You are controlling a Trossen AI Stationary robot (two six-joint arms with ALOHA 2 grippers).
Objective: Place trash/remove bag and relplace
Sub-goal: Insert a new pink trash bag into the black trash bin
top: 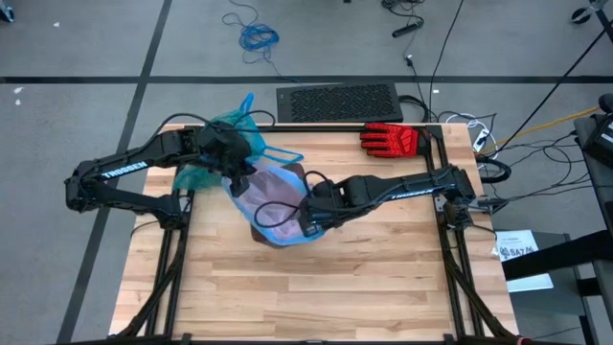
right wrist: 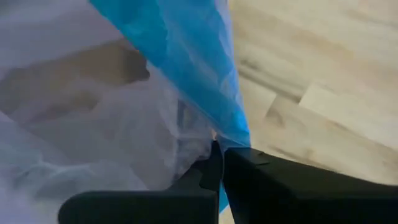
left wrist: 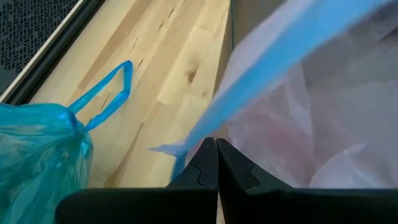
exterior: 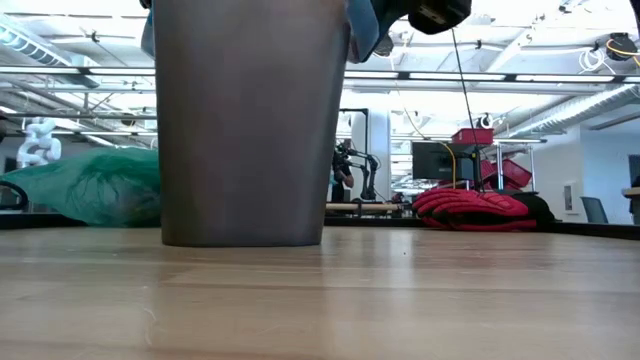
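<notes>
A dark, tall plastic bin [exterior: 250, 120] stands on the light wooden slat table [top: 316, 287] near its middle, with a pale pink-lilac translucent bag with a blue edge [top: 273, 196] draped in and over its mouth. The left gripper [top: 238, 184] sits at the bin's rear-left rim and the right gripper [top: 308, 222] at its right rim, each pinched on that bag's edge. A filled teal translucent bin liner with blue drawstring ties [top: 230, 134] lies on the table behind and left of the bin, while a red-and-black glove [top: 391, 140] lies at the back edge, well apart to the right.
</notes>
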